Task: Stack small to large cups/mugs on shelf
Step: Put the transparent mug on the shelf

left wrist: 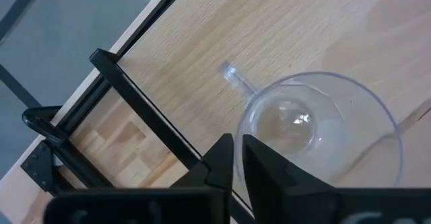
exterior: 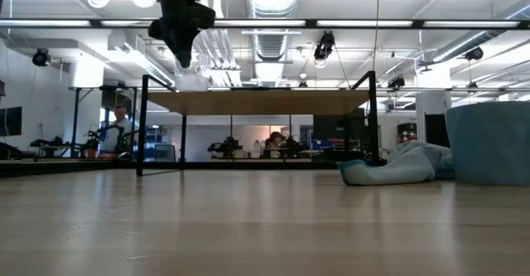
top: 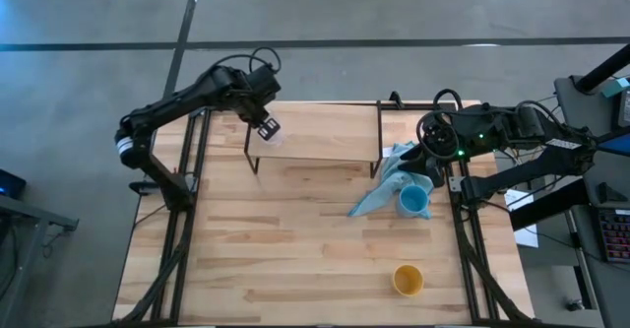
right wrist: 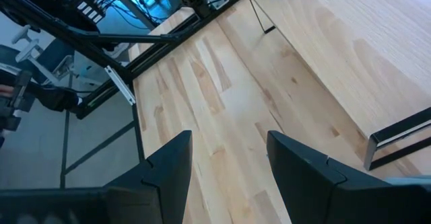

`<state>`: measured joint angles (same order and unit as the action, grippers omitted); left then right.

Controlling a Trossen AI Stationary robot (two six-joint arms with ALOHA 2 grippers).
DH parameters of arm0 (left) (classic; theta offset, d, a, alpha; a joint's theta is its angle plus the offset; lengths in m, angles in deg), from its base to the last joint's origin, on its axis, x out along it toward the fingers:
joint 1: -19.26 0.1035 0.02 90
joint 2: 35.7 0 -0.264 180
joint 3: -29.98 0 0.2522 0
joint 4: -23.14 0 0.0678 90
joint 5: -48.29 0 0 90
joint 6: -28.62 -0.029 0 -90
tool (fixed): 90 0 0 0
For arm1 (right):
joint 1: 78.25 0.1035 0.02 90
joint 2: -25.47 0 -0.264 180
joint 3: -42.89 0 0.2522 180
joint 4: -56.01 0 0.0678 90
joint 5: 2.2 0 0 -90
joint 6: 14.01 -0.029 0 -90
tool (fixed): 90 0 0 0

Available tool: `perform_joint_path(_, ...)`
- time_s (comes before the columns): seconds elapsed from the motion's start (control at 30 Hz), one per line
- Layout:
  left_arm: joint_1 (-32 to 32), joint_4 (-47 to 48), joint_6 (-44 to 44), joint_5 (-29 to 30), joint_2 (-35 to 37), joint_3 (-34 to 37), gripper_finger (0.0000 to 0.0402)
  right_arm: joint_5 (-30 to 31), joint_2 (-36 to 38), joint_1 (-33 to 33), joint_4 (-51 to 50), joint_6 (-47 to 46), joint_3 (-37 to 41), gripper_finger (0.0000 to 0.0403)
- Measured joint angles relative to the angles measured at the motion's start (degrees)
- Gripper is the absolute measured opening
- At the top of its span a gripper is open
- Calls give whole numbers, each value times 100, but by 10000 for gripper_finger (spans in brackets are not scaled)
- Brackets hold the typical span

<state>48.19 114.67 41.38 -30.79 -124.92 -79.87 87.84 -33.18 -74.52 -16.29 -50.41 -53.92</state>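
The clear glass (top: pixel 273 137) stands upright on the left end of the shelf (top: pixel 325 131), its small handle (left wrist: pixel 232 73) near my left gripper (top: pixel 267 125), which is shut on its rim from above. In the low view the glass (exterior: pixel 192 81) sits on the shelf board (exterior: pixel 257 102) under that gripper (exterior: pixel 184 59). The light blue cup (top: pixel 413 201) stands on the tabletop by the shelf's right end, and the yellow-orange cup (top: pixel 408 280) stands near the table's near edge. My right gripper (right wrist: pixel 229 163) is open, hovering off the shelf's right end and holding nothing. My left gripper holds the clear glass by the rim (left wrist: pixel 241 126) on the side near the handle. The wall runs into the narrow gap between the fingers (left wrist: pixel 262 163), one inside the glass and one outside. They come from above, pointing down. The glass is upright, its base on the shelf board.
A crumpled light blue cloth (top: pixel 386 185) lies on the table between the shelf's right legs and the light blue cup, under my right arm. The shelf's black legs (top: pixel 250 156) stand at its corners. Bare tabletop (top: pixel 276 239) spreads in front of the shelf.
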Motion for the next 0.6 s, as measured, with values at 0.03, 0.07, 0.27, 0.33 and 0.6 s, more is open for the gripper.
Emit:
perform_joint_path(0.03, 0, -15, 0, 0, -29, 0, 27, 1, 0, 0, 0, 0, 0, 186)
perform_joint_path(0.07, 0, -43, 0, 1, -54, 0, 33, 1, 0, -1, 0, 0, 0, 186)
perform_joint_path(0.27, 0, -257, 1, 10, -211, -2, 57, 1, 0, 1, -92, 0, 0, 186)
perform_joint_path(0.33, 0, -283, -7, 11, -217, -4, 58, 0, 0, 1, -257, 0, 0, 186)
perform_joint_path(0.6, 0, -275, -11, 170, -64, -112, 59, -1, 0, 1, -1144, -292, 0, 186)
